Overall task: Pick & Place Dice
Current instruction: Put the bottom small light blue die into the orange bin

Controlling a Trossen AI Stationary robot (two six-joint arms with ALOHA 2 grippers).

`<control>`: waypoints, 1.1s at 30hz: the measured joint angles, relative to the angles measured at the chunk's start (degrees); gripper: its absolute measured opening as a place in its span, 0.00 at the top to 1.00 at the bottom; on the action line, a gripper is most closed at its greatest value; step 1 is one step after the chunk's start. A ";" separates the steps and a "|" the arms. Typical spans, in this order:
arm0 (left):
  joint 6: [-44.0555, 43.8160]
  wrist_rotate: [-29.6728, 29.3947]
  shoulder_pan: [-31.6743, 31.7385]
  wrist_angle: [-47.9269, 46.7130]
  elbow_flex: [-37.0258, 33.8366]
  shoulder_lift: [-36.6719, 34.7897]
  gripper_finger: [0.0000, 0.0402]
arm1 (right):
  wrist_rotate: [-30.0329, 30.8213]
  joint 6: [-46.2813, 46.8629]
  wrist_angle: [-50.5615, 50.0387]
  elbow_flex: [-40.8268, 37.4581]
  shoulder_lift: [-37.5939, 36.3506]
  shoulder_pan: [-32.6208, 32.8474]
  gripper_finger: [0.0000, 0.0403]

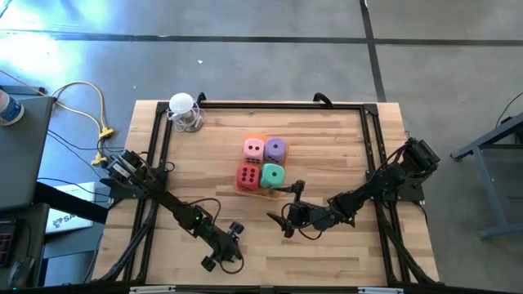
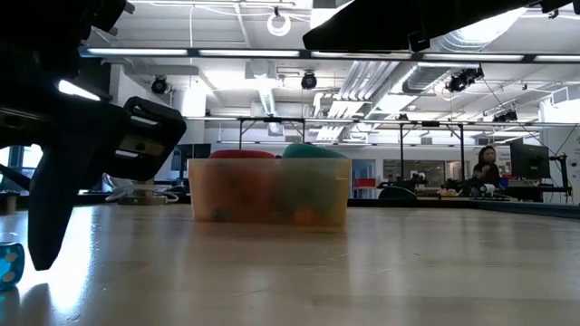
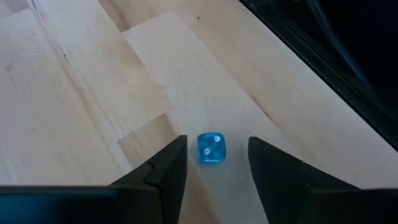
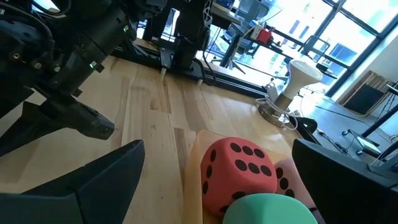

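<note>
Four soft dice sit together in a translucent orange tray at the table's middle: pink, purple, red and teal. My right gripper is open and empty just on the near right of the tray, facing the red die and the teal die. My left gripper is low near the table's near edge. It is open, with its fingers on either side of a small translucent blue die that lies on the wood, apart from both.
A white lamp-like object stands at the table's far left corner. Black rails frame the tabletop. In the low view the tray stands mid-table and the small blue die lies at the picture's left. A person sits far behind.
</note>
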 joint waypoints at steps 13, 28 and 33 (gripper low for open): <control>1.29 -0.01 0.00 0.14 0.00 0.00 0.72 | 0.00 -0.01 0.00 0.00 0.00 0.00 0.01; 1.22 -0.01 0.00 0.15 0.00 0.00 0.84 | -0.01 0.00 -0.02 0.00 0.00 0.00 0.01; 1.18 0.12 0.00 0.21 0.00 0.00 0.89 | 0.00 0.00 -0.02 0.00 0.00 0.00 0.01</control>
